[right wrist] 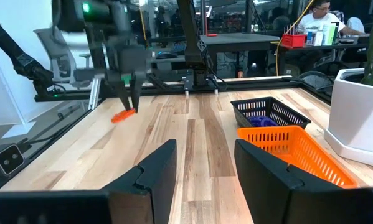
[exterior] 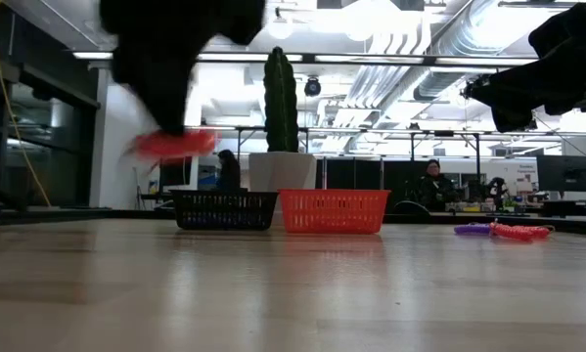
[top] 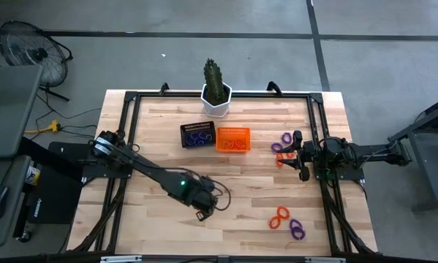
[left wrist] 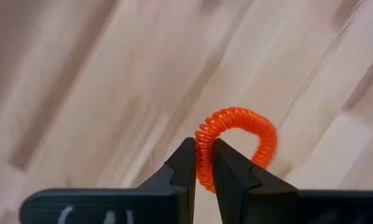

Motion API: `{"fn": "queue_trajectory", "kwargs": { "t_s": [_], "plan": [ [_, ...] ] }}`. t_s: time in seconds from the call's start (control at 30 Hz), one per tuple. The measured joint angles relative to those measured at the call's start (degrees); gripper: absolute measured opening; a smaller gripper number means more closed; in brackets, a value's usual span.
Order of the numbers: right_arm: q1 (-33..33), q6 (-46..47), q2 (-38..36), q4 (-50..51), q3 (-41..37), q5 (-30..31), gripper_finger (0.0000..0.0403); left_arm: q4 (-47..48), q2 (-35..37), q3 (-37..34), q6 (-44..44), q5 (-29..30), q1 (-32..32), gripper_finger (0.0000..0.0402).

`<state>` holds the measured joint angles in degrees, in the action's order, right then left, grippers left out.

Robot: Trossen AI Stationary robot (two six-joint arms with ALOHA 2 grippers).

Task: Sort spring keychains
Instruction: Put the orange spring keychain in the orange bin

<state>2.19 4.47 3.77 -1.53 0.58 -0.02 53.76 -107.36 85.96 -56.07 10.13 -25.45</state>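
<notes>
My left gripper [top: 202, 212] [left wrist: 202, 163] hangs over the table's near middle, shut on an orange spring keychain [left wrist: 236, 134] [exterior: 175, 144] [right wrist: 124, 116]. My right gripper [top: 300, 157] [right wrist: 202, 168] waits open at the table's right side, level, with nothing between its fingers. A black mesh basket [top: 197, 134] holds purple keychains. An orange mesh basket [top: 232, 139] stands beside it. Loose purple and orange keychains lie on the wood near the right gripper [top: 283, 144]. Two orange ones [top: 279, 218] and two purple ones [top: 297, 229] lie at the near right. My left gripper pinches the orange keychain's coil on one side of its loop [left wrist: 203, 155] between its two fingers. The fingers come from above, pointing steeply down. The keychain is lifted clear of the table, and the rest of the loop [left wrist: 261, 134] sticks out beyond the fingertips.
A white pot with a cactus [top: 216, 98] stands at the far edge behind the baskets. A black frame [top: 127, 109] runs round the tabletop. Bare wood lies between the left gripper and the baskets. People sit in the room beyond the table.
</notes>
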Motion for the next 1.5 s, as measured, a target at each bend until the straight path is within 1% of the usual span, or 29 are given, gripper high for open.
{"fn": "queue_trajectory", "kwargs": {
  "t_s": [0.27, 0.4, 0.57, 0.97, 1.07, 1.13, 1.3, 1.4, 1.5],
  "plan": [
    [0.0, 0.0, 0.0, 0.0, 0.0, 0.0, 0.0156, 0.1, 0.1, 6.4, 5.9, 7.8, 4.2, 0.0036],
    [0.0, 0.0, 0.0, 0.0, 0.0, 0.0, 0.0158, -1.6, 0.1, 7.7, 7.9, 9.8, 7.5, 0.0036],
    [0.0, 0.0, 0.0, 0.0, 0.0, 0.0, 0.0156, -4.8, 0.2, 8.0, 9.3, 9.9, 11.1, 0.0036],
    [0.0, 0.0, 0.0, 0.0, 0.0, 0.0, 0.0158, -12.7, 0.2, 8.0, 9.2, 10.5, 20.4, 0.0036],
    [0.0, 0.0, 0.0, 0.0, 0.0, 0.0, 0.0157, -15.4, -1.1, 8.2, 8.3, 10.5, 23.2, 0.0036],
    [0.0, 0.0, 0.0, 0.0, 0.0, 0.0, 0.0156, -14.4, -1.4, 7.9, 7.5, 10.4, 25.0, 0.0036],
    [0.0, 0.0, 0.0, 0.0, 0.0, 0.0, 0.0158, -17.1, -2.4, 8.2, 7.3, 11.2, 29.2, 0.0036],
    [0.0, 0.0, 0.0, 0.0, 0.0, 0.0, 0.0157, -16.7, -2.9, 7.9, 6.2, 11.0, 31.2, 0.0036],
    [0.0, 0.0, 0.0, 0.0, 0.0, 0.0, 0.0157, -20.1, -4.7, 8.4, 5.1, 11.1, 32.6, 0.0036]
  ]
}}
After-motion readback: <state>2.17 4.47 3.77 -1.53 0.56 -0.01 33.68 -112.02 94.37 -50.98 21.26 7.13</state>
